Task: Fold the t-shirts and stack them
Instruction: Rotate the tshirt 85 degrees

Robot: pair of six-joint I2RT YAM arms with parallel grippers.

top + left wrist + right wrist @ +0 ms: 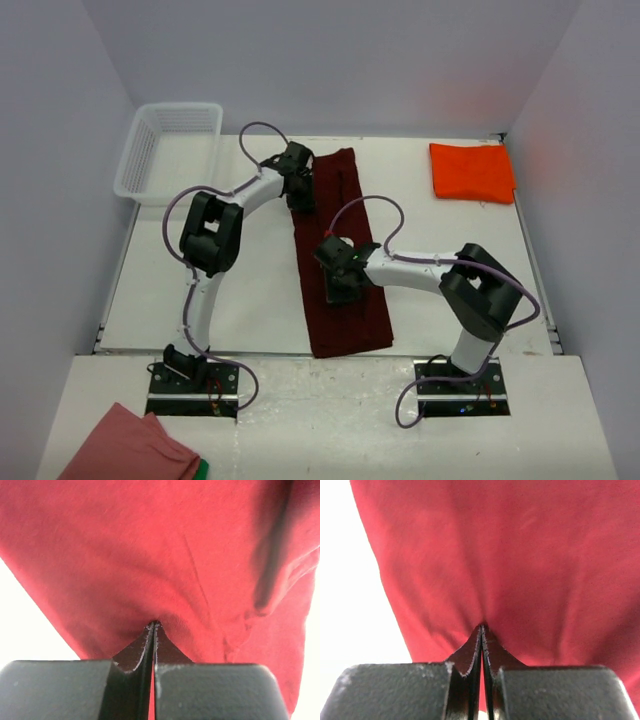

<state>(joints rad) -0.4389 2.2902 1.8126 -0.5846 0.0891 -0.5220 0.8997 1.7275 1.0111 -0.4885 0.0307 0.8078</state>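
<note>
Maroon t-shirt (350, 320) lay as long narrow strip down middle of bench (230, 300). Left hand (300, 195) pinched shut on its left edge at far end, right hand (335, 288) shut on cloth nearer, in from that edge. Paired grip, right hand about to let go. Orange t-shirt (472, 171) sat folded at far right corner, probably as stack base.
</note>
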